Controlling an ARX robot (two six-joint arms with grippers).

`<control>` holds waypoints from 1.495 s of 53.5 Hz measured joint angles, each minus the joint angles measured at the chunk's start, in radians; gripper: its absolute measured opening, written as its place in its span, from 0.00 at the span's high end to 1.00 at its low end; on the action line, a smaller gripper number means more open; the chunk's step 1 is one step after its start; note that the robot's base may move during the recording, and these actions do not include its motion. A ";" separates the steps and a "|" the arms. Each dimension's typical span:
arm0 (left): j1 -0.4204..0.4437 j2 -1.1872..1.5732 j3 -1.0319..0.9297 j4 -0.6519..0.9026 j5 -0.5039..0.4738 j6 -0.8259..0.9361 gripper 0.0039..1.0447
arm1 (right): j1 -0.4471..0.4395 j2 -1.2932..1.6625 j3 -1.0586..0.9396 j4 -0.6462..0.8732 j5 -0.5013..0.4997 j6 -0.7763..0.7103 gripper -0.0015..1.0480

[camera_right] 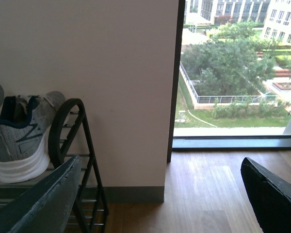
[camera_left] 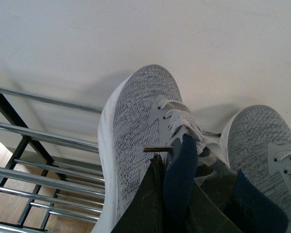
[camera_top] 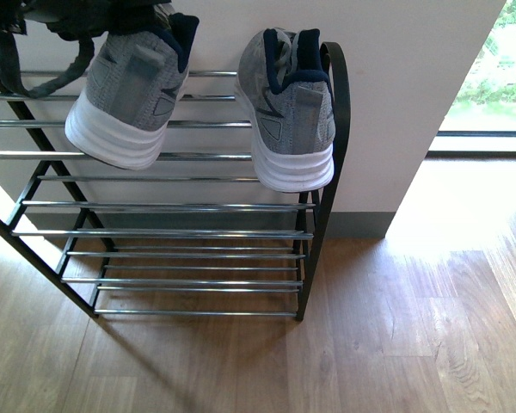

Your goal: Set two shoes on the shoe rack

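Front view: the left gripper (camera_top: 103, 15) grips the left shoe (camera_top: 129, 90) from above, tilted at the top bars of the rack (camera_top: 155, 206). The right shoe (camera_top: 292, 112) sits just beside it.

Left wrist view: the gripper is clamped on the shoe's navy collar, toe pointing ahead toward the wall.

Right wrist view: the right gripper (camera_right: 160, 167) is spread wide and empty.

This looks like the last step: settle the shoe flat, then let go.

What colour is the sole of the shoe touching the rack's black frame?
White sole, clearest in the front view.
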State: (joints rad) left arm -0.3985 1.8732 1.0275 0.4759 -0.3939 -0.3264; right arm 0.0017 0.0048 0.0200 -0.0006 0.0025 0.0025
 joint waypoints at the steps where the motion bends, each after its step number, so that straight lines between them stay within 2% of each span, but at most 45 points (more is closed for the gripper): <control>1: -0.002 0.010 0.003 0.002 -0.002 -0.003 0.99 | 0.000 0.000 0.000 0.000 0.000 0.000 0.09; 13: -0.036 0.092 0.051 -0.035 -0.018 -0.063 0.99 | 0.000 0.000 0.000 0.000 0.000 0.000 0.09; 24: -0.091 0.095 0.079 -0.096 0.046 -0.194 0.99 | 0.000 0.000 0.000 0.000 0.000 0.000 0.09; 35: -0.113 0.096 0.079 -0.111 0.078 -0.193 0.99 | 0.000 0.000 0.000 0.000 0.000 0.000 0.09; 47: -0.111 0.091 0.079 -0.125 0.144 -0.195 0.70 | 0.000 0.000 0.000 0.000 0.000 0.000 0.09; 53: -0.101 0.070 0.076 -0.153 0.209 -0.199 0.55 | 0.000 0.000 0.000 0.000 0.000 0.000 0.09; 60: -0.067 -0.013 0.064 -0.172 0.305 -0.192 0.29 | 0.000 0.000 0.000 0.000 0.000 0.000 0.09; 63: -0.055 -0.040 0.064 -0.183 0.321 -0.190 0.22 | 0.000 0.000 0.000 0.000 0.000 0.000 0.09; 66: -0.034 -0.092 0.059 -0.211 0.334 -0.166 0.09 | 0.000 0.000 0.000 0.000 0.000 0.000 0.09; 67: -0.028 -0.105 0.053 -0.209 0.340 -0.156 0.07 | 0.000 0.000 0.000 0.000 0.000 0.000 0.09; 71: -0.011 -0.156 0.021 -0.206 0.304 -0.096 0.09 | 0.000 0.000 0.000 0.000 0.000 0.000 0.09; 73: -0.011 -0.170 -0.018 -0.113 0.227 -0.028 0.14 | 0.000 0.000 0.000 0.000 0.000 0.000 0.09; 75: -0.006 -0.188 -0.087 0.053 0.117 0.058 0.20 | 0.000 0.000 0.000 0.000 -0.001 0.000 0.09; 80: 0.017 -0.234 -0.220 0.280 0.050 0.182 0.32 | 0.000 0.000 0.000 0.000 0.000 0.000 0.09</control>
State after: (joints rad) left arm -0.3817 1.6390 0.8074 0.7559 -0.3443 -0.1448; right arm 0.0017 0.0048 0.0200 -0.0006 0.0025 0.0025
